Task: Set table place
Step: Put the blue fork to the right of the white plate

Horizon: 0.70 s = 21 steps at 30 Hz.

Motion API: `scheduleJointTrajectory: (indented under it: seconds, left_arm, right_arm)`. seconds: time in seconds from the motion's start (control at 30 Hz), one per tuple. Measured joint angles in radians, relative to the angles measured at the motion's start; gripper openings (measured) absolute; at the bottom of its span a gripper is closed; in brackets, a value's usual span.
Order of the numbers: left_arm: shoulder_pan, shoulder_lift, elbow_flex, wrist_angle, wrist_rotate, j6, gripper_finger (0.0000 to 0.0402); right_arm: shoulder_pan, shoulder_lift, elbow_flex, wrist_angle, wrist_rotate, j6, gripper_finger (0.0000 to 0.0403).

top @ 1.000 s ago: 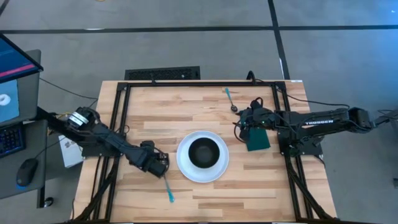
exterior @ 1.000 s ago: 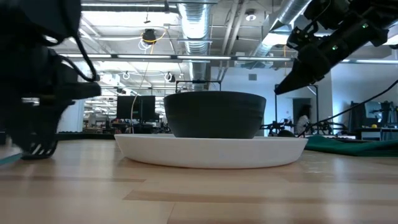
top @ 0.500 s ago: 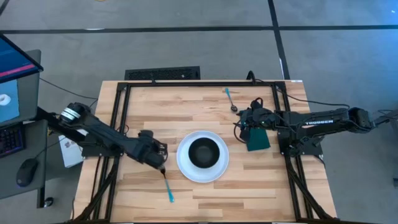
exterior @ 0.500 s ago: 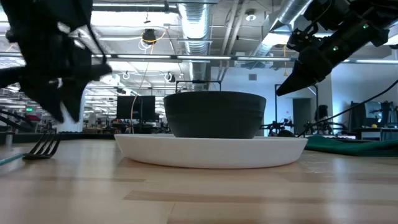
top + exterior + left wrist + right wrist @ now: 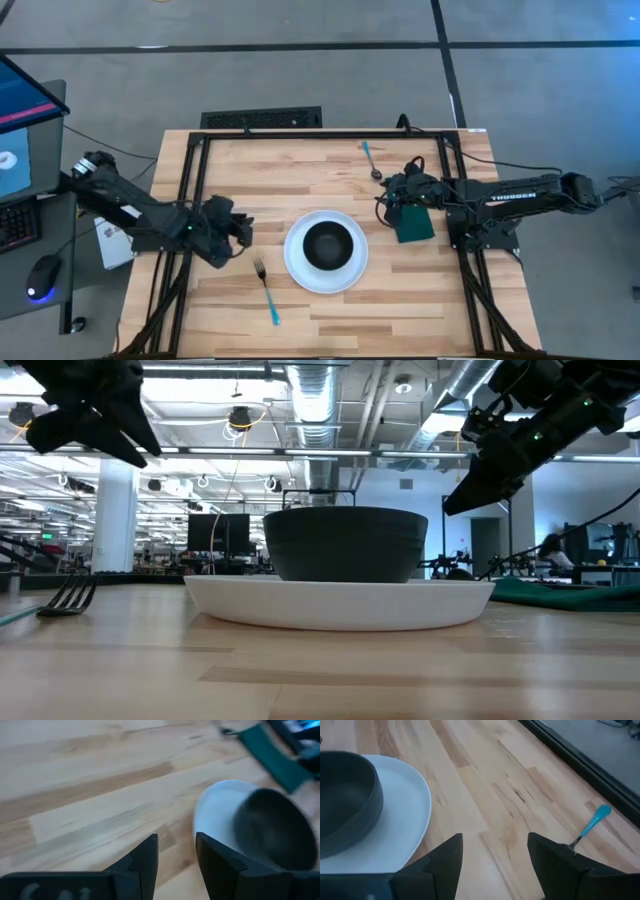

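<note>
Left gripper [image 5: 243, 228] at the table's left edge, raised clear of the wood in the low view; fingers [image 5: 147, 857] narrowly parted in its wrist view, holding nothing. Table [image 5: 240, 165] of light planks in a black frame. Fork [image 5: 266, 292], blue-handled, lying flat just beside the plate's left rim, tines toward the far side, handle running toward the near edge with a slight slant; apart from the left gripper, which sits just to its far-left. Plate [image 5: 295, 268], round and white, at table centre. Bowl [image 5: 326, 245], small and black, standing upright in the middle of the plate; nothing visible inside it, and nothing else on the plate. Spoon [image 5: 371, 158], blue-handled, near the far edge, right of centre, long axis running from the far edge toward the near right, bowl end nearest the right gripper. Right gripper [image 5: 397, 193] hovering right of the plate, over the far end of the napkin; fingers [image 5: 447, 857] spread wide in its wrist view, empty. Napkin [image 5: 414, 222], dark green, flat on the wood between the plate and the right edge. Judgement: the spoon is the one item out of place; it lies just beyond the right gripper, toward the far edge, so the right arm is much the nearer to it.
</note>
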Motion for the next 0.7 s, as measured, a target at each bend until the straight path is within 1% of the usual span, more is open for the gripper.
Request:
scheduleJointTrajectory:
  seconds: [0.13,0.27,0.4,0.5,0.63,0.7]
  left_arm:
    - [-0.054,-0.081,-0.078,0.111,-0.002,0.088,0.0122]
    - [-0.097,-0.147,-0.184,0.301,0.03,0.236,0.0122]
    - [-0.125,-0.193,-0.299,0.49,0.054,0.346,0.0122]
    - [-0.143,-0.22,-0.38,0.57,0.065,0.36,0.0122]
    - [-0.169,-0.236,-0.482,0.665,0.095,0.29,0.0122]
    - [-0.183,-0.235,-0.525,0.73,0.108,0.282,0.0122]
  right_arm:
    - [0.0,0.0,0.0,0.008,0.0,0.056,0.0249]
    - [0.0,0.0,0.0,0.026,0.0,0.109,0.0249]
    - [0.0,0.0,0.0,0.077,0.0,0.124,0.0249]
    - [0.0,0.0,0.001,0.107,0.0,0.132,0.0249]
    - [0.0,0.0,0.001,0.109,-0.001,0.167,0.0249]
    - [0.0,0.0,0.001,0.108,-0.008,0.186,0.0249]
